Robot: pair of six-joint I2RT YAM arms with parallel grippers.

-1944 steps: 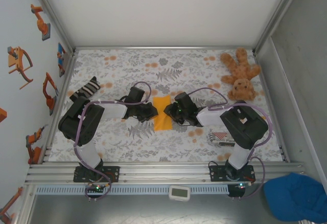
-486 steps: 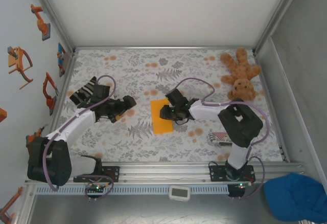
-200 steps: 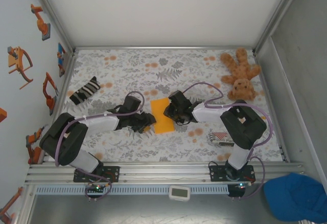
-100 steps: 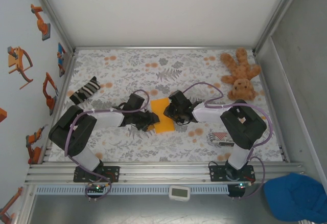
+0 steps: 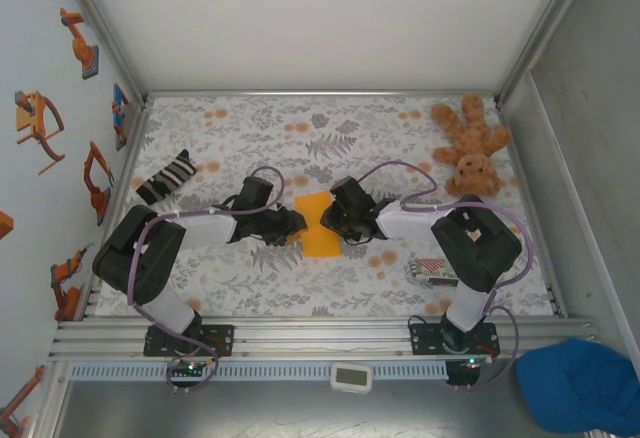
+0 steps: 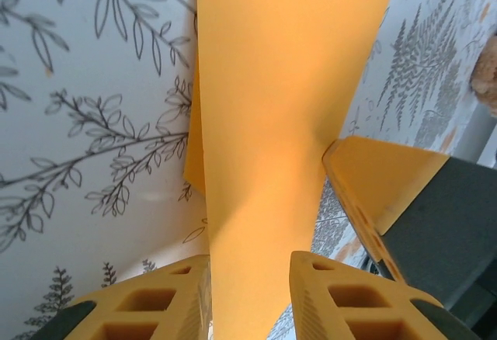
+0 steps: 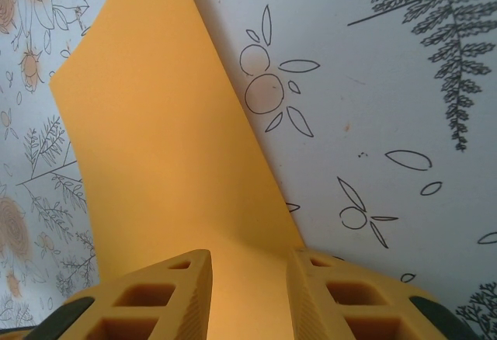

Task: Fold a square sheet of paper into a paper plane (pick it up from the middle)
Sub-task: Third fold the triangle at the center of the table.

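The square sheet of paper (image 5: 318,242) is bright orange, creased narrower, and lies on the flowered cloth at mid table. My left gripper (image 5: 296,224) meets its left edge and my right gripper (image 5: 329,220) its right edge, facing each other. In the left wrist view the paper (image 6: 287,84) rises as a strip through the gap of the left gripper (image 6: 248,266), whose jaws stand apart; a lower layer shows at its left. In the right wrist view the paper (image 7: 155,146) shows through the gap of the right gripper (image 7: 248,258), its jaws also apart. No paper plane shape shows.
A brown plush teddy (image 5: 470,148) sits at the back right. A striped sock (image 5: 165,176) lies at the left, and a red-and-white packet (image 5: 432,272) by the right arm's base. A blue cloth (image 5: 580,383) is off the table, bottom right.
The left arm has swung in from the left to the paper's left edge, and its jaws have widened. The right gripper has stayed on the right edge.
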